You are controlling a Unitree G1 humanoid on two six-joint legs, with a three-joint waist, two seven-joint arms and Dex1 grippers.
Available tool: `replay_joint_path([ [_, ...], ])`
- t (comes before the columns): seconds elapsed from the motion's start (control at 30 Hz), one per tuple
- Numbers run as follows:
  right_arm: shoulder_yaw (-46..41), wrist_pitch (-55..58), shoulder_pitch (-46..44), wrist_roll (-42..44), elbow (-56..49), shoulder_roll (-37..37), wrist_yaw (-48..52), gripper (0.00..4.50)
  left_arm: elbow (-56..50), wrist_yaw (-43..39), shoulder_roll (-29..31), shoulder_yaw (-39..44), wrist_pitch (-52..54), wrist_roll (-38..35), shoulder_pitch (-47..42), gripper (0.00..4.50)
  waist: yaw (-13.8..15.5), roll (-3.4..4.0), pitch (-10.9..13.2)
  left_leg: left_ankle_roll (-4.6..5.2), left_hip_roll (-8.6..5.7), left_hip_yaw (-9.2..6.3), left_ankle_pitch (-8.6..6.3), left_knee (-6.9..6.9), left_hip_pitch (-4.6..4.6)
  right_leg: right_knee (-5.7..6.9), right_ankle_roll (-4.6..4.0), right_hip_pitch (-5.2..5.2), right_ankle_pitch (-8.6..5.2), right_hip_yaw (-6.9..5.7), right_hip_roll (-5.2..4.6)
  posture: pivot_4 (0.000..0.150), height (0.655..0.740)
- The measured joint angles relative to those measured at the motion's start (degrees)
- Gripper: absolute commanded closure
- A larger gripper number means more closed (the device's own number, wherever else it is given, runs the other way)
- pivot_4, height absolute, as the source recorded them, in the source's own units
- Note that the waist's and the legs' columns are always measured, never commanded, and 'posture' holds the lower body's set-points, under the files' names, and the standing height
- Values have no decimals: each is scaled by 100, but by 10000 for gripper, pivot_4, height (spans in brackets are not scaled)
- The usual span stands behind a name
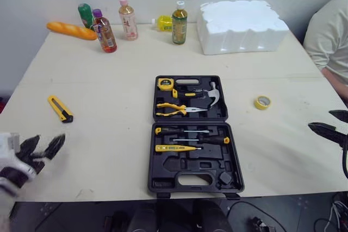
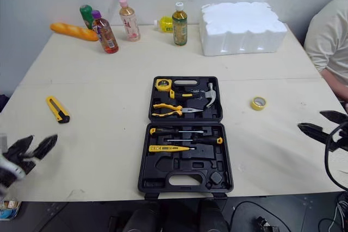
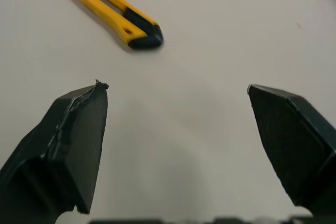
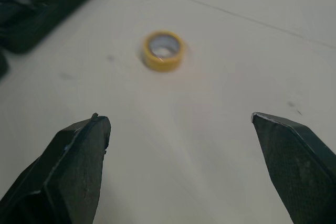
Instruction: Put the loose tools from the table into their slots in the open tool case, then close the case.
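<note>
Tabletop (image 1: pixel 109 80), cutter (image 1: pixel 60 108) beyond left hand (image 1: pixel 44 145)

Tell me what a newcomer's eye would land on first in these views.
The open black tool case lies in the middle of the table, holding several yellow-handled tools with some slots bare. A yellow utility knife lies loose to its left, ahead of the open left gripper. A yellow tape roll lies to its right, ahead of the open right gripper.
</note>
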Motion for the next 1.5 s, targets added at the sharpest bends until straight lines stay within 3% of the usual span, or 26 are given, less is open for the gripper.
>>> replay_joint_path([
  [0.13,377,670,-417,862,-1402,0,112,0,-122,1284,-43,-276,925,235,-950,257,-10,-5,2,-24,7,-1,9,0,3,9,4,-2,2,-1,28,1500,7383],
  [0.27,711,1030,-801,1334,-2048,0,130,0,-13,1988,-41,-271,1583,477,-1437,257,10,-15,7,-50,6,2,21,0,-2,1,5,-5,2,-11,36,1500,7383],
  [0.4,1656,1190,-1854,1633,-2638,308,39,0,908,2576,-40,-236,1866,806,-2485,257,18,-43,21,-61,7,-2,30,13,-2,13,10,-7,6,-30,48,1500,7383],
  [0.53,2489,1286,-2636,1747,-2984,678,-32,0,1762,2712,21,-528,1778,1094,-3051,257,14,-53,21,-63,5,0,25,11,-9,7,11,-13,7,-33,42,1500,7383],
  [0.67,2779,1451,-3160,1892,-2992,1085,-286,0,2472,2740,87,-683,1538,1365,-3263,257,11,-71,27,-63,6,1,25,11,-30,13,12,-30,7,-42,35,1500,7383],
  [1.0,2986,1502,-3142,1931,-3016,1204,-449,0,3343,2682,181,-969,1067,1648,-3740,257,64,-77,25,-62,-1,2,31,8,-24,11,12,-27,7,-131,-3,1500,7383],
  [1.1,2931,1498,-3020,1931,-3025,1172,-480,0,3418,2603,200,-1055,1057,1705,-3755,7937,90,-77,25,-62,-1,1,34,14,-20,19,8,-23,9,-133,-7,1500,7383],
  [1.23,2697,1489,-2880,1929,-3027,1063,-543,0,3407,2500,199,-1091,1061,1718,-3754,24285,126,-77,25,-62,-2,0,34,11,-17,17,8,-20,10,-135,-9,1500,7383],
  [1.3,2561,1489,-2761,1928,-3026,962,-558,0,3394,2449,201,-1089,1058,1731,-3755,29772,136,-77,25,-62,-2,0,34,9,-17,15,8,-20,10,-136,-9,1500,7383],
  [1.5,2075,1500,-2199,1968,-3138,639,-570,0,3414,1850,611,-1335,933,1749,-3483,29767,111,-77,25,-63,0,3,33,6,-17,12,8,-20,9,-138,-9,1500,7383],
])
